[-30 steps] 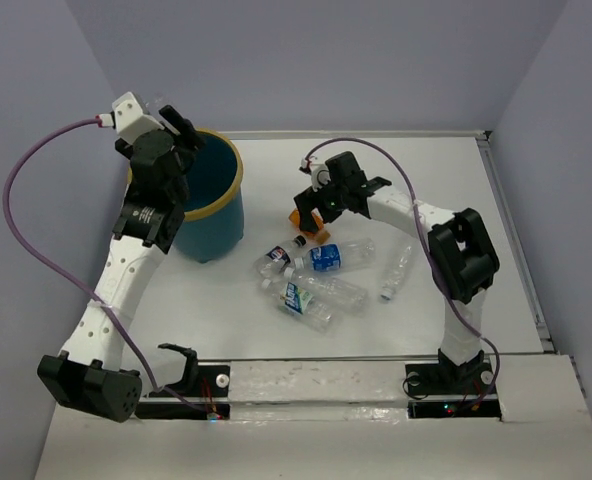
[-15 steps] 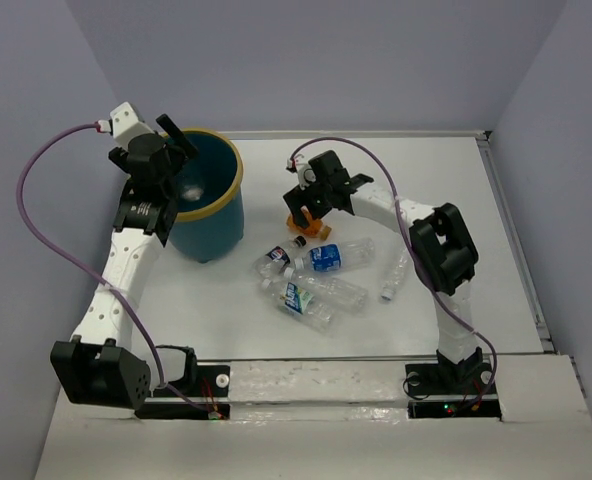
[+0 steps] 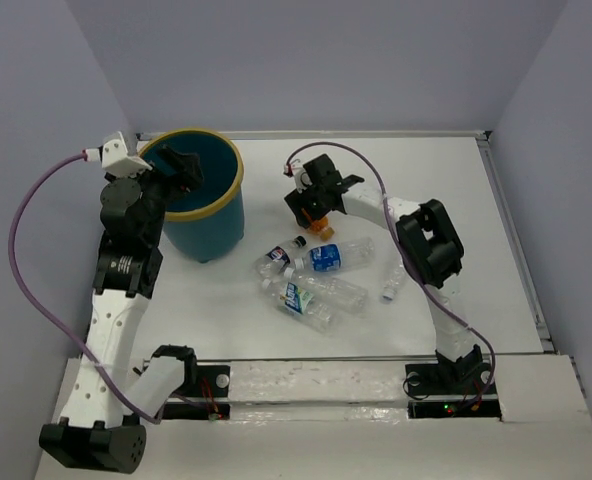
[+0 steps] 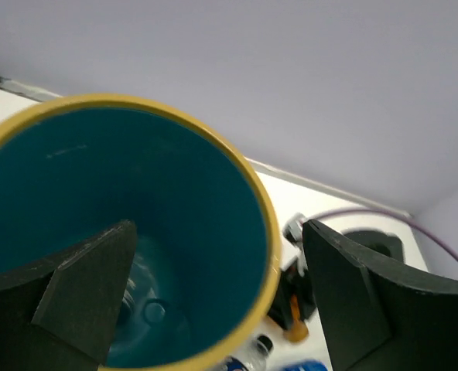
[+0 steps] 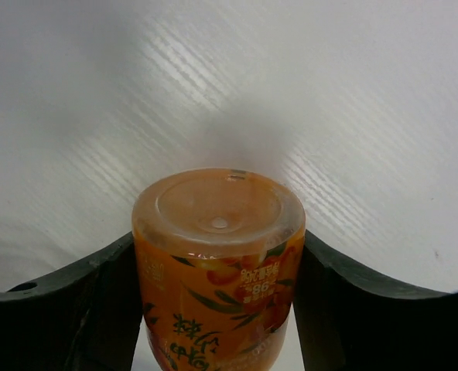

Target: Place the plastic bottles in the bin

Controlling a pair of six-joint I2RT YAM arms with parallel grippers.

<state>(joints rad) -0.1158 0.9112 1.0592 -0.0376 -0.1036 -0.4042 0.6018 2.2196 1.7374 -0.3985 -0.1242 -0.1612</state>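
The left end effector point(image 3: 181, 168) hangs over the open mouth of the bin point(image 3: 216, 225), which stands on the far left part of the worktop point(image 3: 426, 170). In the left wrist view its fingers point(image 4: 90, 286) are spread wide with nothing between them. Below them is the teal inside of the bin, ringed by its yellow rim point(image 4: 254, 202). One clear bottle point(image 4: 140, 297) lies at the bottom of the bin. The right end effector point(image 3: 314, 205) is down at the middle of the worktop, to the right of the bin, on the orange bottle point(image 3: 324, 227). The right wrist view shows this bottle point(image 5: 217, 255) sitting between the two dark fingers point(image 5: 90, 294), which touch it on both sides, so the end effector is closed onto it at about the bottle's width. The bottle's base points toward the wrist, and its printed label runs away from the camera. Whether it is resting on the worktop or lifted clear of it cannot be told. Nearer than the orange bottle lies the loose group of plastic bottles point(image 3: 328, 290). It includes a small one with a dark cap point(image 3: 276, 258), one with a blue label point(image 3: 331, 256) just beside it, and one with a blue-green label point(image 3: 301, 302) nearest the arm bases. A slim clear one point(image 3: 396, 272) lies apart on the right, close to the right arm.
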